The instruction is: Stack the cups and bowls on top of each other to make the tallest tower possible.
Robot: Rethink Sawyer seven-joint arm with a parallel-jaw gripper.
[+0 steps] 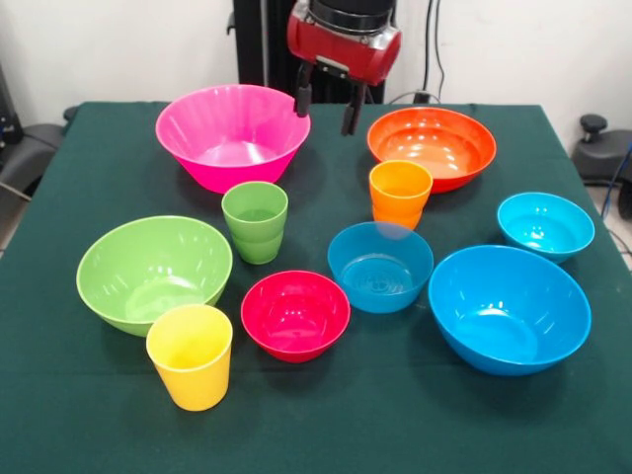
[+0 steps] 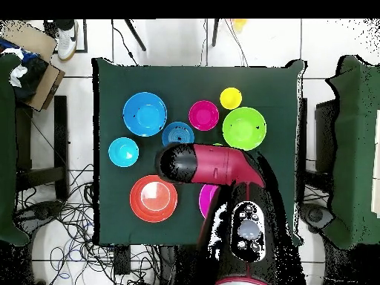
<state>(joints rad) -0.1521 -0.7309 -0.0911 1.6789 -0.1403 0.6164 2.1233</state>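
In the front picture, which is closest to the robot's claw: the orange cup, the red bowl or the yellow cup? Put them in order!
From the gripper, above the table's middle:
1. Orange cup, just below it, a little right.
2. Red bowl, nearer the camera, in the middle.
3. Yellow cup, front left, farthest.

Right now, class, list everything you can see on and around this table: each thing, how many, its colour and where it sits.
Large bowls: four; pink bowl and orange bowl at the far side, green bowl and big blue bowl nearer the camera.
Small bowls: three; red bowl and mid blue bowl in the middle, cyan bowl near the right edge.
Cups: three; green cup, orange cup, yellow cup nearest the camera.
Table: one, dark green cloth.
Cables: a tangle, on the floor.
Gripper: one, red and black, open, hanging above the middle of the table.
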